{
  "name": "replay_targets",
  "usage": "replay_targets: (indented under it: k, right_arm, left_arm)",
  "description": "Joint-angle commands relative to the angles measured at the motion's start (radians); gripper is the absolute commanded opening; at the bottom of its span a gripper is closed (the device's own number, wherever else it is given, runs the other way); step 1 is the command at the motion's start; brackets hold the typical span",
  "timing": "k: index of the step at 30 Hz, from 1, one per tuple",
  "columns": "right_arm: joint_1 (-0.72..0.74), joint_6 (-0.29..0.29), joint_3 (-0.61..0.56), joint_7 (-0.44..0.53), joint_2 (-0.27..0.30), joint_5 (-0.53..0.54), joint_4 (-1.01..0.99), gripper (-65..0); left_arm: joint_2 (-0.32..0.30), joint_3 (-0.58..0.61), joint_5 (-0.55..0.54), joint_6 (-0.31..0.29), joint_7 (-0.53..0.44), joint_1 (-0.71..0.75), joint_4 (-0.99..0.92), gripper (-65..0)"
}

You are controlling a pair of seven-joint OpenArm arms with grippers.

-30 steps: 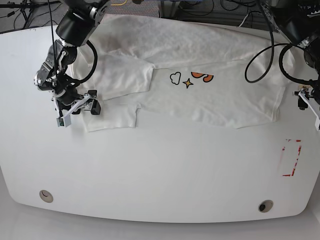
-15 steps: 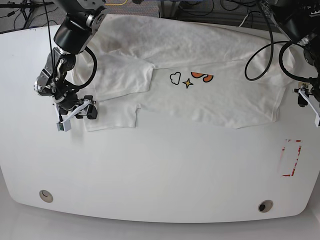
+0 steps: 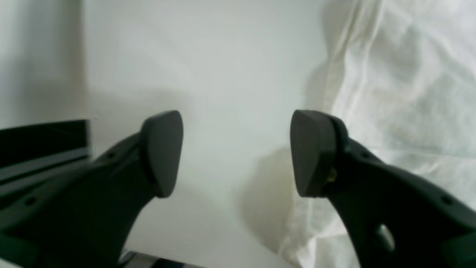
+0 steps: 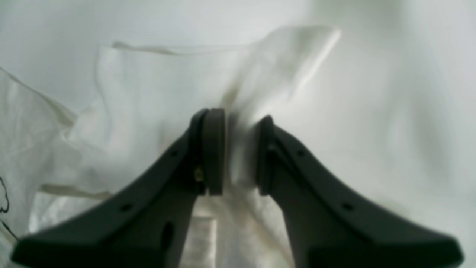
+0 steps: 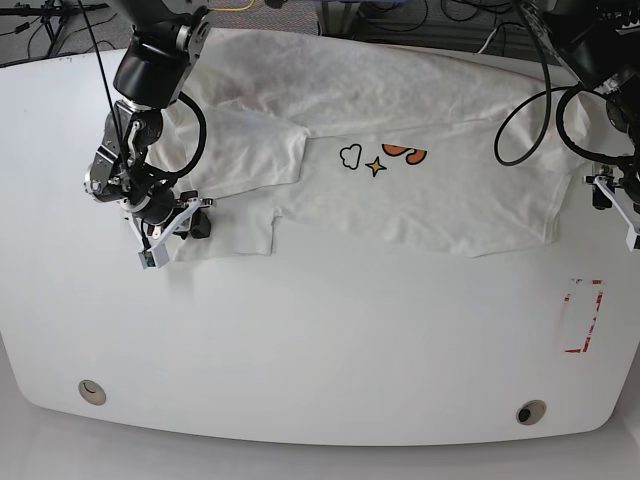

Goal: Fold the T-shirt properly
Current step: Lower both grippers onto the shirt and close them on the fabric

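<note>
Overhead, a white T-shirt (image 5: 400,150) lies spread across the far half of a white bench (image 5: 330,350), reaching almost from the far left corner to the right edge; a black-outlined cloud (image 5: 350,155), a small orange star (image 5: 376,167) and part of an orange letter (image 5: 404,152) show near its middle, where an upper layer of cloth is folded over the print; a flap of cloth (image 5: 245,150) lies doubled back on the left side, and a lower corner (image 5: 225,235) juts toward the near edge.

The right gripper (image 5: 185,222), at the bench's left side, sits at that lower left corner of the shirt; from its wrist camera the two dark fingers (image 4: 214,156) are nearly pressed together with a thin ridge of white cloth (image 4: 238,149) pinched between them, and the corner of the fabric (image 4: 297,56) rises beyond the tips.

The left gripper (image 5: 615,195) hovers at the bench's right edge, just beside the shirt's right hem; from its wrist camera its fingers (image 3: 163,152) are spread wide with bare bench surface (image 3: 223,74) between them, and the shirt's rumpled edge (image 3: 390,93) lies beside and under the right-hand finger, though whether finger and cloth touch I cannot tell.

A red rectangular outline (image 5: 583,315) is marked on the bench near the right edge; two small round fittings (image 5: 531,412) sit near the near corners.
</note>
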Motion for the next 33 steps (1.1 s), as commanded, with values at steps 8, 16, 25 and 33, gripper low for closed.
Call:
replay_targets:
  k: [8, 16, 25, 33]
  right_arm:
    - [0.004, -0.001, -0.003, -0.042, 0.009, -0.028, 0.004, -64.5]
    - [0.002, -0.001, -0.003, -0.042, 0.009, -0.028, 0.004, -64.5]
    - [0.002, -0.001, -0.003, -0.042, 0.009, -0.028, 0.004, -64.4]
    - [-0.001, -0.001, -0.003, -0.042, 0.009, -0.028, 0.005, -64.2]
  left_arm:
    - [-0.050, 0.006, -0.009, -0.001, -0.051, -0.138, -0.185, -22.2]
    - [-0.050, 0.033, -0.009, -0.001, -0.105, -0.243, -0.399, -15.8]
    - [-0.041, 0.047, -0.013, -0.001, -0.107, -0.301, -0.512, -13.5]
    - [-0.009, 0.052, -0.079, -0.001, -0.107, -0.303, -0.563, -13.5]
